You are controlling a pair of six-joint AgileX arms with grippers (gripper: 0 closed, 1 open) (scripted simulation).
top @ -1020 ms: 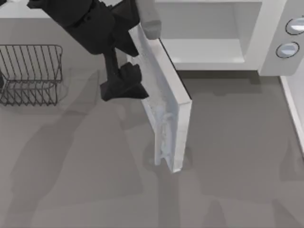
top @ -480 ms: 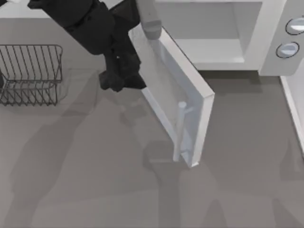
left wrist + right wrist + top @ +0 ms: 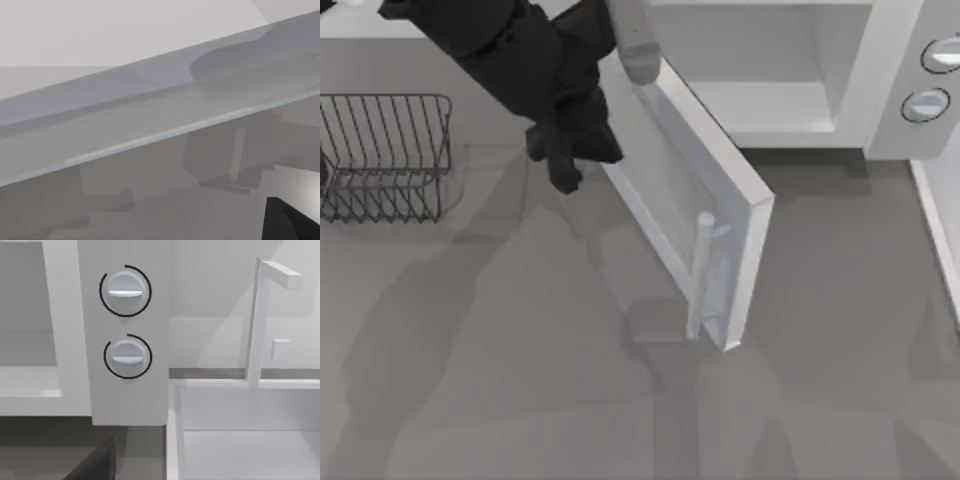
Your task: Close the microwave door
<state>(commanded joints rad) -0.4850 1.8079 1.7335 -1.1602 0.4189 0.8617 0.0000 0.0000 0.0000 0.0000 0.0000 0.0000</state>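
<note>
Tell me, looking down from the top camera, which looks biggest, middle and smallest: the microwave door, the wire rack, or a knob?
1. White glass-windowed microwave door, though it stands nearer the camera.
2. Dark wire rack, partly cut off.
3. Round grey-blue knob.

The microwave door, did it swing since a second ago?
Yes. The microwave door has swung toward the microwave; its handle end sits further to the top view's right. The left gripper is beside its outer face.
</note>
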